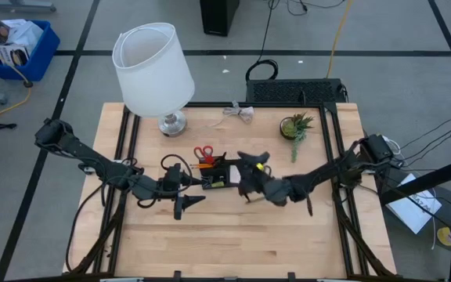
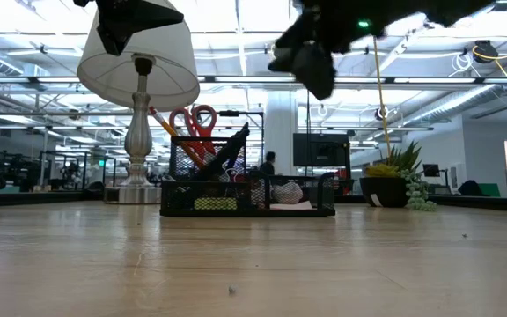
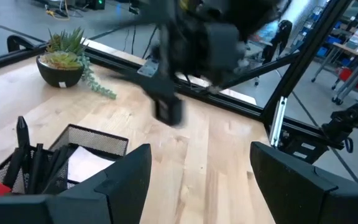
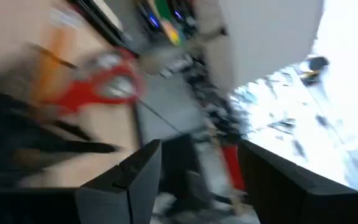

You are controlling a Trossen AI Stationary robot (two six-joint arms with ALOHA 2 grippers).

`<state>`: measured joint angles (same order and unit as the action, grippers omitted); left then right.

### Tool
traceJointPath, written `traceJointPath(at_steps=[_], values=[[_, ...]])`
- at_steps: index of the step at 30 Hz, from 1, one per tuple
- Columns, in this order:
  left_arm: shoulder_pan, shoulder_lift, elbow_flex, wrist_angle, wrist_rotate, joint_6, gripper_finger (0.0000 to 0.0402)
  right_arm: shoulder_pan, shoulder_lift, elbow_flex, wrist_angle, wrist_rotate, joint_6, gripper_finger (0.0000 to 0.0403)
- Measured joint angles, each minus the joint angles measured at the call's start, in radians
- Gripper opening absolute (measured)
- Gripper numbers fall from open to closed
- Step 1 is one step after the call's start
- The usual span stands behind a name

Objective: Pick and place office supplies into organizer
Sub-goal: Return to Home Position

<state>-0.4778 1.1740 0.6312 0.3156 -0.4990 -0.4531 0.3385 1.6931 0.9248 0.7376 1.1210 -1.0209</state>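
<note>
1. The organizer (image 1: 224, 178) sits near the middle of the table (image 1: 233, 243), just in front of the lamp base; it is a low rectangular tray of black wire mesh with a taller mesh cup at one end
2. Contents: red-handled scissors (image 2: 198, 120) stand handles-up in the cup beside a thin orange pencil (image 2: 160, 122); slim black pens (image 3: 22, 142) lean in the same cup; a pale flat pad (image 3: 91, 165) lies in a low compartment
3. Progress, as a judgement: no loose supply shows on the smooth pale wood planks, so placing appears complete and only clearing the arms is left; one tiny dark speck lies in the low view's foreground, too small to identify
4. The left gripper (image 3: 201, 152) hangs above the table just beside the organizer's left end, jaws wide apart and empty
5. The right gripper (image 4: 197, 149) hangs above the organizer's right end, jaws apart, nothing between them
6. Beyond: a lamp (image 1: 153, 69) with a white tapered shade on a turned metal stem; a small spiky green plant (image 1: 296, 127) in a dark bowl near the far right corner
</note>
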Motion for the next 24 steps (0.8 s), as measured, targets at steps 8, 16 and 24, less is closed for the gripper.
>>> traceJointPath(at_steps=[8,16,24], values=[[-0.001,0.0,0.0,-0.001,0.0,0.032,0.0273,0.14,0.0,-0.18,-0.101,-0.225,0.548,0.0197],[0.008,0.0,0.0,0.009,-0.005,0.058,0.0274,0.17,-0.001,-0.207,-0.061,-0.525,0.877,0.0194],[0.005,0.0,0.0,-0.11,-0.002,0.136,0.0274,0.169,-0.002,-0.35,0.071,-0.91,1.058,0.0198]])
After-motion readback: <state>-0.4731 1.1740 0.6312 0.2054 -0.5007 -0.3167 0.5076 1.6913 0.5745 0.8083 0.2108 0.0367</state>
